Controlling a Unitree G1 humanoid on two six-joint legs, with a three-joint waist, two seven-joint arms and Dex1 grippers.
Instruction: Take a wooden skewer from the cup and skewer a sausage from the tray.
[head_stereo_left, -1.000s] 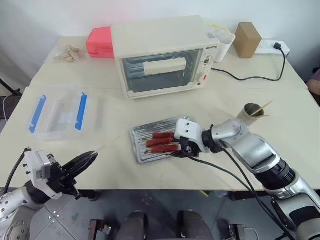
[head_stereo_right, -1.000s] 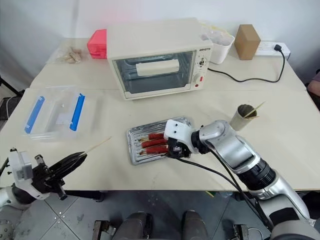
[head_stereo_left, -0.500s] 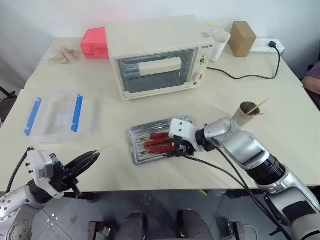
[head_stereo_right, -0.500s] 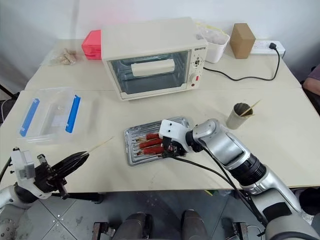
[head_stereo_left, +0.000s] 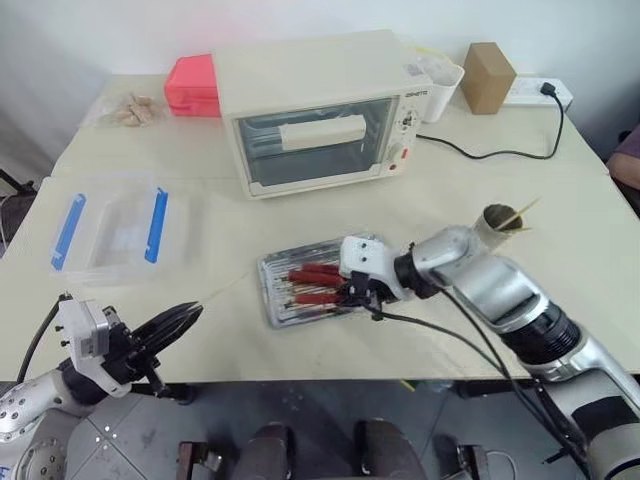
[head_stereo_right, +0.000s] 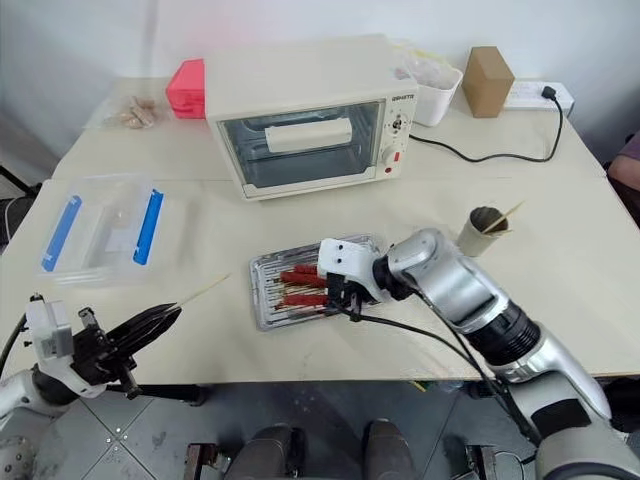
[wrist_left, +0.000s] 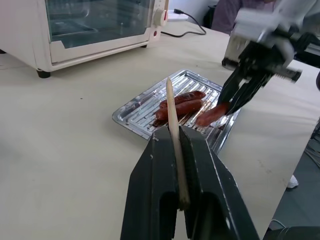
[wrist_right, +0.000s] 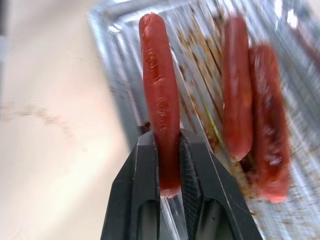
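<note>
Right hand (wrist_right: 167, 150) grasping 1 sausage (wrist_right: 161, 95) above tray (head_stereo_left: 275, 300) near tabletop's front edge; left hand (wrist_left: 176, 145) clenched on wooden skewer (wrist_left: 172, 120); 2 sausages in tray.

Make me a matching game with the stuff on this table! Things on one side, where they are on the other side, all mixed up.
Things:
1. thin pale wooden skewer
2. glossy red sausage, lifted
3. small grey-brown cup
4. clear plastic box with blue clips

Places:
A. on the table beside the right arm, with sticks in it
B. clamped in the left gripper
C. on the table's left side, alone
D. pinched in the right gripper over the shiny silver tray

Pairs: 1-B, 2-D, 3-A, 4-C
</note>
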